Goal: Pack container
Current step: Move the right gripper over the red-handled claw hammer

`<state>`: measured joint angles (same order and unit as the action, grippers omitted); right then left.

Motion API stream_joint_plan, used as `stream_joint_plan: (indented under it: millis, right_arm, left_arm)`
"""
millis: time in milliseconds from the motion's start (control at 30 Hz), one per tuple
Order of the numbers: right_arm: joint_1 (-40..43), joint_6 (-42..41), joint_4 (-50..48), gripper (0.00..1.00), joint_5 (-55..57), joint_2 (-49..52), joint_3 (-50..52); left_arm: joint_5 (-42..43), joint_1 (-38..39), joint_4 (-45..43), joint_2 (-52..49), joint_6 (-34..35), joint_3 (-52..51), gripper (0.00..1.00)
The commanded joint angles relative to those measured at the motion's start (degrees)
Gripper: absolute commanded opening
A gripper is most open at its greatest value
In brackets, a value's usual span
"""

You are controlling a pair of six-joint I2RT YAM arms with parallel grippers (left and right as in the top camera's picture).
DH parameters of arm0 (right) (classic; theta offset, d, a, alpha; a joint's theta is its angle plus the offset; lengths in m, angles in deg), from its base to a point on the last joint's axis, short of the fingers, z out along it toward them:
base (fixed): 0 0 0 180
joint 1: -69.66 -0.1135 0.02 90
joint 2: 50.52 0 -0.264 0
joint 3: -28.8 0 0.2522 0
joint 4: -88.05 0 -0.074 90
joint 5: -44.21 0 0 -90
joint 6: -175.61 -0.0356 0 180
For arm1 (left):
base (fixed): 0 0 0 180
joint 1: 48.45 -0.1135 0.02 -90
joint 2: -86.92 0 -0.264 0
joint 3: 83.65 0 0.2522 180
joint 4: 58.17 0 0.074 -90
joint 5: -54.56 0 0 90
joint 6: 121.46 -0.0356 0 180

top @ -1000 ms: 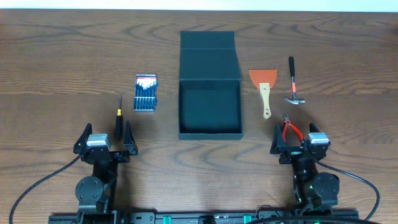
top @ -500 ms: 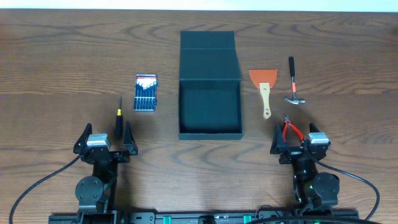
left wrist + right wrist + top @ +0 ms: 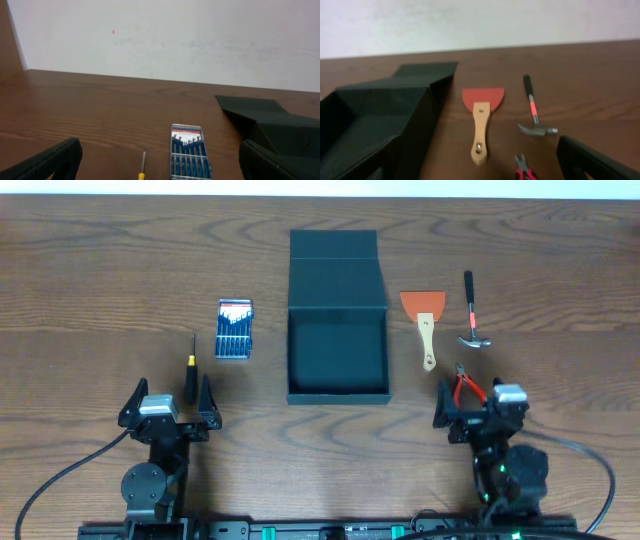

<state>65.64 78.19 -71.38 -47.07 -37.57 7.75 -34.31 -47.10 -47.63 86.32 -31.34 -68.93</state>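
I take this for a robotics lab or test bench, not a home. The wood-grain counter [image 3: 100,270] stands against a bare white wall [image 3: 175,35]. My left arm [image 3: 150,480] and right arm [image 3: 505,470] sit on a black rail [image 3: 300,531] at its edge, with black cables [image 3: 70,468] running out. A hammer [image 3: 469,305], a scraper [image 3: 424,315] and a blue screwdriver case [image 3: 235,330] lie neatly spaced on both sides of the open container [image 3: 337,355].

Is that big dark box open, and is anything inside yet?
Open and empty: the box has its lid folded back, and the overhead view shows only bare dark floor.
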Motion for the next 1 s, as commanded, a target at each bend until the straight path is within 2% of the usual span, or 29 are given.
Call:
stream_joint_plan:
  millis: [0,100,367,467,533,667,867,967]
  right_arm:
    - [0.3,-0.3,-0.6,0.99,1.7,11.4,-9.7]
    - [0.3,1.6,3.7,0.99,1.6,25.4,-22.1]
    - [0.3,6.9,37.9,0.99,1.7,64.1,-64.8]
    - [0.3,6.9,44.0,0.99,1.6,73.4,-74.7]
    - [0.3,6.8,45.4,0.99,2.9,77.9,-78.1]
    - [0.4,7.3,46.1,0.99,3.5,82.0,-78.6]
    - [2.3,8.1,51.0,0.99,13.1,84.2,-78.3]
    - [5.0,8.8,52.1,0.99,14.0,84.3,-78.3]
  left_arm:
    - [0.2,0.2,-0.3,0.4,-0.5,-0.7,0.98]
    - [0.2,0.2,-0.3,0.4,-0.5,-0.7,0.99]
    - [0.2,0.2,-0.3,0.4,-0.5,-0.7,0.98]
    - [0.2,0.2,-0.3,0.4,-0.5,-0.7,0.99]
    - [0.2,0.2,-0.3,0.4,-0.5,-0.7,0.98]
    - [0.2,0.2,-0.3,0.4,-0.5,-0.7,0.99]
    - [0.2,0.2,-0.3,0.4,-0.5,-0.7,0.99]
    - [0.2,0.2,-0.3,0.4,-0.5,-0.7,0.99]
